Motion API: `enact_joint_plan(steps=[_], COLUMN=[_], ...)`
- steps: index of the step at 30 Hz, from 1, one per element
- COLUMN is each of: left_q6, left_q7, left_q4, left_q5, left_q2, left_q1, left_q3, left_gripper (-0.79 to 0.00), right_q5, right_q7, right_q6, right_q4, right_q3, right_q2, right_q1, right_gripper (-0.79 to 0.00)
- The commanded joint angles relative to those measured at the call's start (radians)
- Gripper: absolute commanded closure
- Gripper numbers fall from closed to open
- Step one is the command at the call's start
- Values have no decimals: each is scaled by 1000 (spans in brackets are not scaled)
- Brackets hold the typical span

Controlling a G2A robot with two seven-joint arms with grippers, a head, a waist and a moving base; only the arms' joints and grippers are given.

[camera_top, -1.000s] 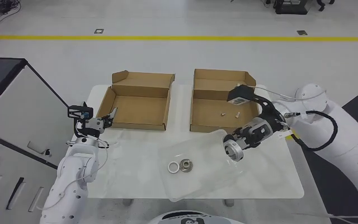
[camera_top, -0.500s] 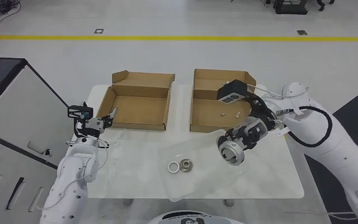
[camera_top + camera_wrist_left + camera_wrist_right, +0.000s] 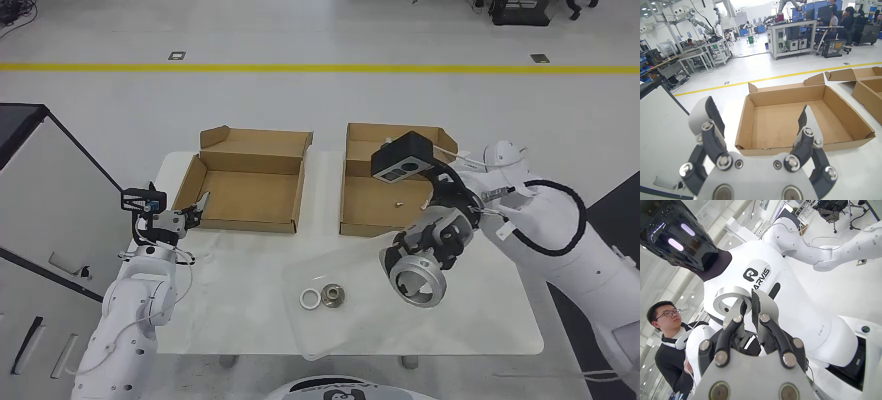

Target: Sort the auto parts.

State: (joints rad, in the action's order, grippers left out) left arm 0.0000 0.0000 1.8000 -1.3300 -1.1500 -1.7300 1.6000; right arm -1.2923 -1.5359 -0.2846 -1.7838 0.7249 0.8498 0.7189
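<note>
Top view: large silver metal ring (image 3: 396, 290) clamped in the right gripper (image 3: 428, 262) over the clear plastic sheet (image 3: 350, 322), toward the front right of the white tabletop (image 3: 230, 290); left gripper (image 3: 192, 212) at the left edge, beside the left-hand brown cardboard box (image 3: 245, 195). Left wrist view: fingers (image 3: 713, 111) spread wide apart with nothing between them, facing that box. Right wrist view: fingers (image 3: 755, 308) pinched together on the ring's wall.

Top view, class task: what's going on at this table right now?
The right tool is shut on a large metal ring, held above the clear plastic sheet. The left tool sits open beside the left cardboard box, holding nothing. A white ring and a small metal part lie on the plastic.
</note>
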Motion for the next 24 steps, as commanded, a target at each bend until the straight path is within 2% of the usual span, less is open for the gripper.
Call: enact_joint_plan(steps=[1,7,11,16,24], left_q6=[0,0,0,0,0], left_q7=[0,0,0,0,0], left_q4=[0,0,0,0,0], left_q5=[0,0,0,0,0], left_q2=[0,0,0,0,0], left_q1=[0,0,0,0,0], left_q3=[0,0,0,0,0], left_gripper=[-785,-785,-785,-785,-785], right_q5=[0,-6,-72,-158,-211], right_q7=[0,15,3,0,0], right_q6=[0,-1,-2,0,0], right_q4=[0,-7,-41,-90,-139], right_q3=[0,2,28,80,129], right_q2=[0,1,13,36,81], right_q1=[0,7,45,100,157], right_gripper=[0,0,0,0,0])
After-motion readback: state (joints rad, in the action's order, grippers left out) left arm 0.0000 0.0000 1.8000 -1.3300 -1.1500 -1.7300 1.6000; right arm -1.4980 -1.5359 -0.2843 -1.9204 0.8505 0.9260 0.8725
